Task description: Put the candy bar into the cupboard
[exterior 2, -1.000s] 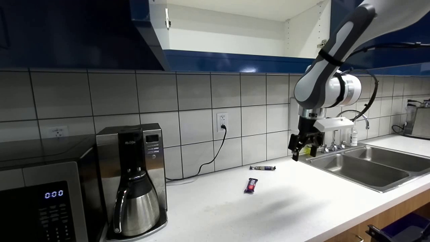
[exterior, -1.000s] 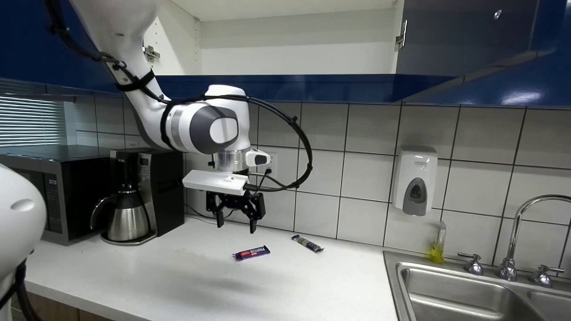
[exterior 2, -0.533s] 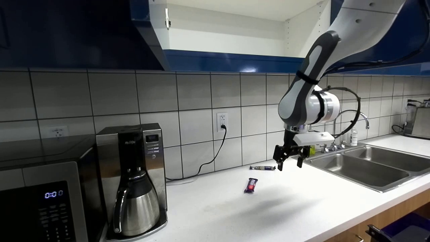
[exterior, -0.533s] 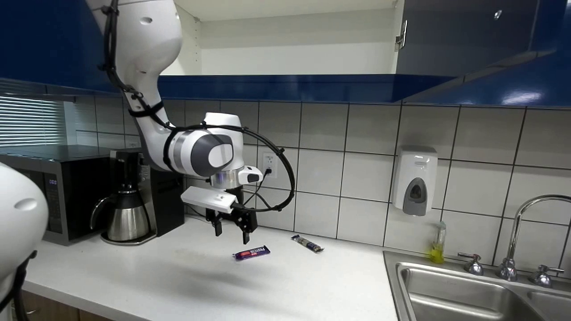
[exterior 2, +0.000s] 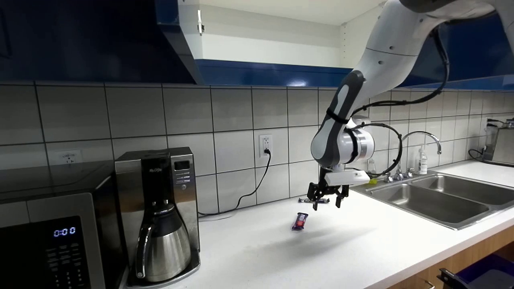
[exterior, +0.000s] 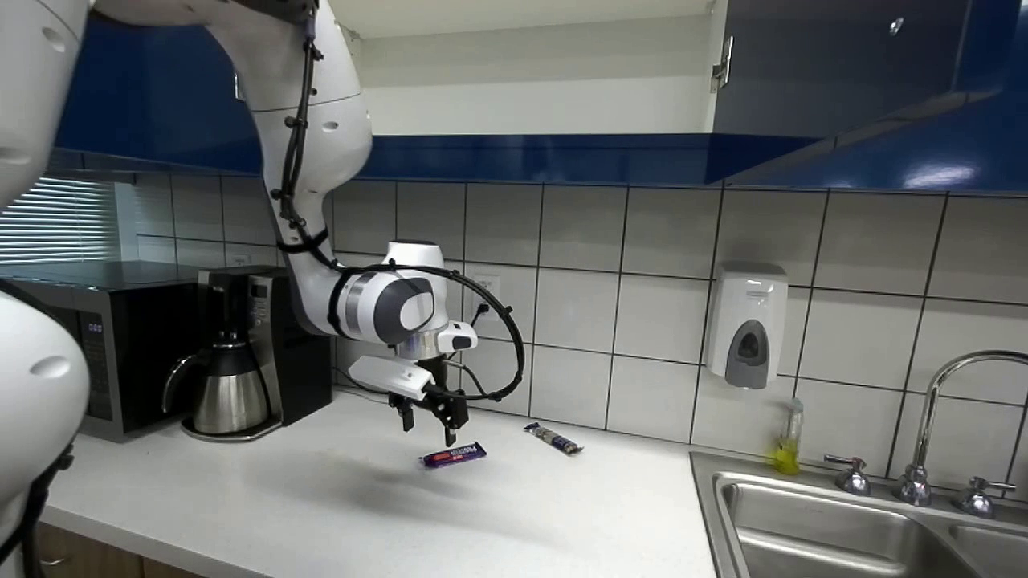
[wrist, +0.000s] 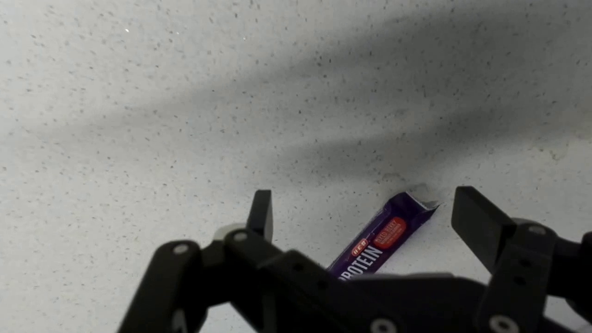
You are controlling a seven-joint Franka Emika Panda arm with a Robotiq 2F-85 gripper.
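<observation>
The candy bar [wrist: 380, 237] lies flat on the counter [exterior: 530, 522], and the fingers [wrist: 478, 224] hang above it, spread wide and holding nothing. In the wrist view the bar shows in the gap between them, but on a slant: its long axis runs from lower left to upper right, the upper end close to the finger at that picture's right, the lower part out of sight. Both exterior views show the fingers clear of the bar; taken together, they suggest it lies below and a little toward the wall [exterior: 570, 377].

The coming move seems to turn on that slant. The fingers would do best to shift toward the wall, turn until they face the bar's two long sides, then come down. Closing at the present angle would likely catch it by a corner and swing it round. A second wrapped bar [exterior: 554, 438] rests nearer the wall, apart from the first. The cupboard [exterior: 546, 158] stands open overhead, ready once the bar is held.
</observation>
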